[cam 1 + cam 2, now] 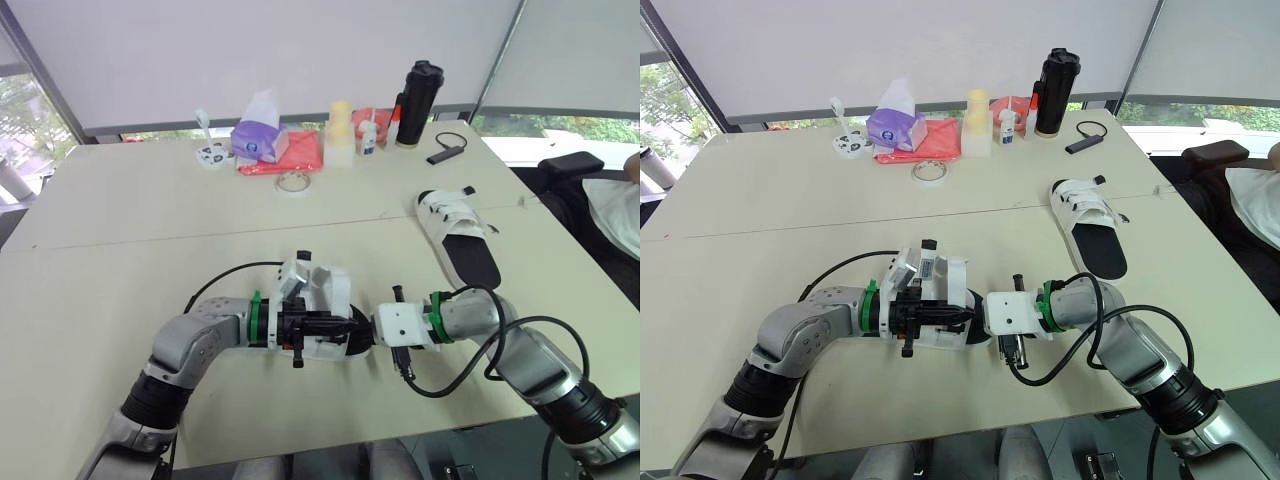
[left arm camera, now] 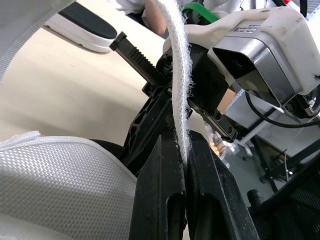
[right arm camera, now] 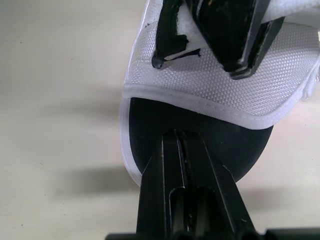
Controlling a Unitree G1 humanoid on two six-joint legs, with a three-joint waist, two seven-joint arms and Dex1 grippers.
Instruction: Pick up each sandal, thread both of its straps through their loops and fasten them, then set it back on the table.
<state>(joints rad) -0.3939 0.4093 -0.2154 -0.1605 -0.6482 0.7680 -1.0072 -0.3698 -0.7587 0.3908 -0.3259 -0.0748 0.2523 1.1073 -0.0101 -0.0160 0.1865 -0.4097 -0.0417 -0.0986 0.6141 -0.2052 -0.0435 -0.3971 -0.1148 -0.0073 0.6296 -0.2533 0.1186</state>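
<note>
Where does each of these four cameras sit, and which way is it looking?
Left eye view: on the head, looking down at the table; left arm and right arm meet at the near sandal.
Right eye view: beside it, same scene.
Left wrist view: on that wrist, along the left gripper, shut on a strap.
Right wrist view: likewise, along the right gripper toward that sandal, shared by all views.

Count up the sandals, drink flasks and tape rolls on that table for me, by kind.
White strap sandal with black insole: 2, one near, one far right
Tall black drink flask: 1
Clear tape roll: 1
Total: 4
</note>
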